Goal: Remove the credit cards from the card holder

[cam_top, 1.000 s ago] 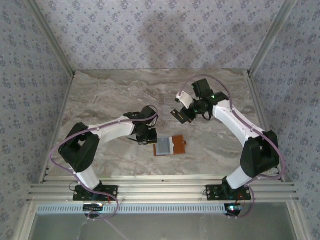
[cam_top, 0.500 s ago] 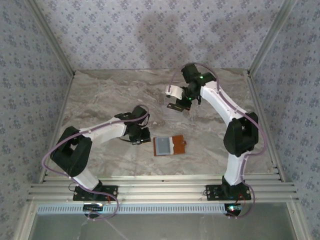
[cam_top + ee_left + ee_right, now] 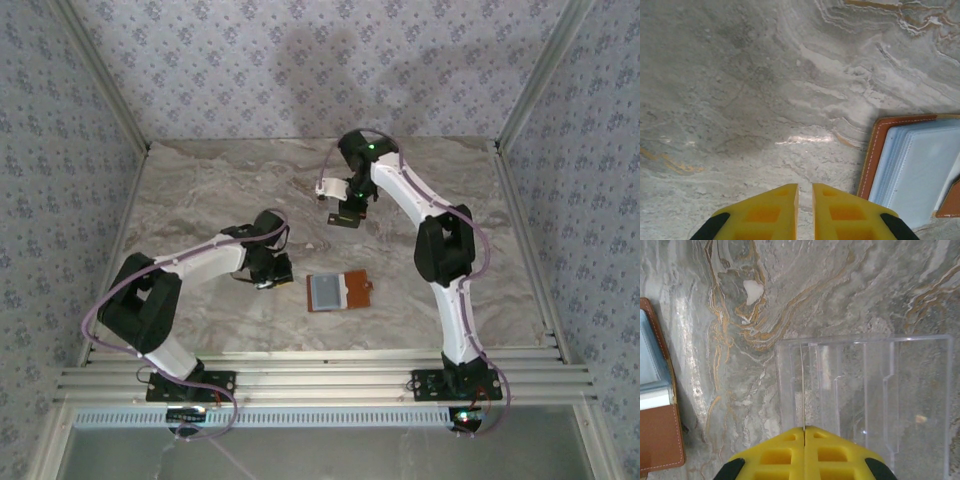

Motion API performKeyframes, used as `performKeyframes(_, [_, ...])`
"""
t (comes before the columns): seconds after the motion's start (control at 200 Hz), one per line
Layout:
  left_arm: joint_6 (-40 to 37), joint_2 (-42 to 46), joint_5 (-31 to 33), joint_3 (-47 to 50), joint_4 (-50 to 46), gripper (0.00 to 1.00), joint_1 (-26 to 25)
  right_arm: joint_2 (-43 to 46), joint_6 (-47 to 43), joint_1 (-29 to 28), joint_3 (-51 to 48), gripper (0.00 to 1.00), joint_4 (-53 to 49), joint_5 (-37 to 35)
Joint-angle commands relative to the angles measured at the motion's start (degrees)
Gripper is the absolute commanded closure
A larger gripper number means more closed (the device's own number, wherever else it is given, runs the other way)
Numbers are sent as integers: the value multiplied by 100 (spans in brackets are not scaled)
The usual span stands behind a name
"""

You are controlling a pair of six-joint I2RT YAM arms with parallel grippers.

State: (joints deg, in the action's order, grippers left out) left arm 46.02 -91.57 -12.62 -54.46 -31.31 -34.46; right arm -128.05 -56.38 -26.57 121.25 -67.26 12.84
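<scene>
Credit card, seen edge-on as a thin line, is pinched between the pressed-together jaws of the right gripper and sticks straight out ahead of them, over the left part of a clear tray. The step looks like setting it down there: lower it squarely between the dividers, then part the jaws. The card holder lies open just right of the left gripper, whose jaws are nearly together on nothing
</scene>
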Motion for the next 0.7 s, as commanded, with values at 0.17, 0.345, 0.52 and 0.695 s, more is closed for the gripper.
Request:
performKeyframes(0.17, [-114,206,-134,67,-51,84,144,-249,-768,-46,185,100,-802,-158])
performKeyframes(0.345, [-112,181,-170,81,-23,84,155,-228,-788,-37,2,100,-837,-192])
performKeyframes(0.52, [-120,165,-179,41,-41,84,150,-255,-810,-36,-134,100,-707,-271])
performKeyframes(0.695, [-115,177,-170,15,-68,84,171,-343,-805,-37,-111,100,-609,-247])
